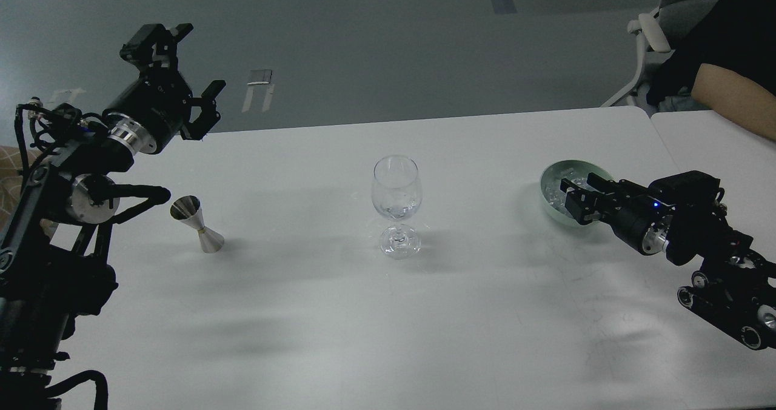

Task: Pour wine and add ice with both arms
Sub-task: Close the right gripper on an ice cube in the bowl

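The right end effector [576, 199] covered the near side of the pale green bowl [573, 168], hiding most of the ice [553, 187]; whether its fingers held a cube could not be told. Both arms ran off the picture's edges, the left arm [54, 216] at the left and bottom, the right arm [715, 252] at the right. The surface [424, 325] was cut off at the bottom edge. A person's forearm [736, 97] and a chair [652, 40] were clipped at the right edge. Whether the wine glass [396, 207] held anything was too faint to tell.
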### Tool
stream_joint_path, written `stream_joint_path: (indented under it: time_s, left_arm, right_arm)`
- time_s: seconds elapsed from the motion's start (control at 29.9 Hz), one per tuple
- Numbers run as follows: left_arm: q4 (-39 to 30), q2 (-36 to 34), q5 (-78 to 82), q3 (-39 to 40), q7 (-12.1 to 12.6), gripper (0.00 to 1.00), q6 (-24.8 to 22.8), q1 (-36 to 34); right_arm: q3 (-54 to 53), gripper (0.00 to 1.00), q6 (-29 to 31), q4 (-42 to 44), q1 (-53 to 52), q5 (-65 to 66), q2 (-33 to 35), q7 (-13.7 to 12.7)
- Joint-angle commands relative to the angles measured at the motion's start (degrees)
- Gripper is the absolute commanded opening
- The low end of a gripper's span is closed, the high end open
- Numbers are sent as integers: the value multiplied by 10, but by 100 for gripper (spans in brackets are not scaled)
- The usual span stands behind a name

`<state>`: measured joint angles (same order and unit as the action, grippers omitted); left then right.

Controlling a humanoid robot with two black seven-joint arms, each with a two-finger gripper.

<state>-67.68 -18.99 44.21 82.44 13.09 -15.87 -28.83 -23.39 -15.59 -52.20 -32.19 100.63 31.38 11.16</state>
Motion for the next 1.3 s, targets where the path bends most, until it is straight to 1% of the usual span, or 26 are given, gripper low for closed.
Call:
stream_joint_path:
  time_s: [0.0, 0.5, 0.6, 0.64, 0.77, 0.8, 0.87, 0.97, 1.04, 1.1, 1.17, 1.2, 1.27]
  left_arm:
    - [0, 0, 0, 0, 0, 97, 0, 0]
    - [0, 0, 3, 0, 0, 97, 0, 0]
    - [0, 1, 4, 0, 0, 97, 0, -1]
    - [0, 1, 4, 0, 0, 97, 0, -1]
    - [0, 1, 4, 0, 0, 97, 0, -1]
    - [0, 1, 4, 0, 1, 97, 0, -1]
    - [0, 1, 4, 0, 1, 97, 0, -1]
    - [0, 1, 4, 0, 0, 97, 0, -1]
    - [0, 1, 4, 0, 0, 97, 0, -1]
    - [0, 0, 4, 0, 0, 97, 0, -1]
    - [0, 0, 4, 0, 0, 97, 0, -1]
    - [0, 1, 4, 0, 0, 97, 0, -1]
    - [0, 1, 4, 0, 0, 97, 0, 0]
  right_arm:
    - [0, 53, 0, 0, 0, 0, 0, 0]
    - [0, 51, 0, 1, 2, 0, 1, 0]
    - [0, 49, 0, 1, 2, 0, 2, 0]
    - [0, 46, 0, 1, 2, 0, 3, 0]
    - [0, 44, 0, 2, 3, 0, 3, -1]
    - [0, 42, 0, 2, 3, 0, 3, -1]
    - [0, 41, 0, 4, 4, 0, 3, -1]
    - [0, 22, 0, 4, 5, 0, 3, -1]
    - [0, 19, 1, 4, 5, 0, 3, -2]
    - [1, 13, 1, 4, 5, 0, 3, -2]
    - [0, 11, 0, 4, 5, 0, 3, -1]
    - [0, 4, 0, 4, 5, -1, 3, -1]
    - [0, 1, 0, 3, 2, -2, 2, -2]
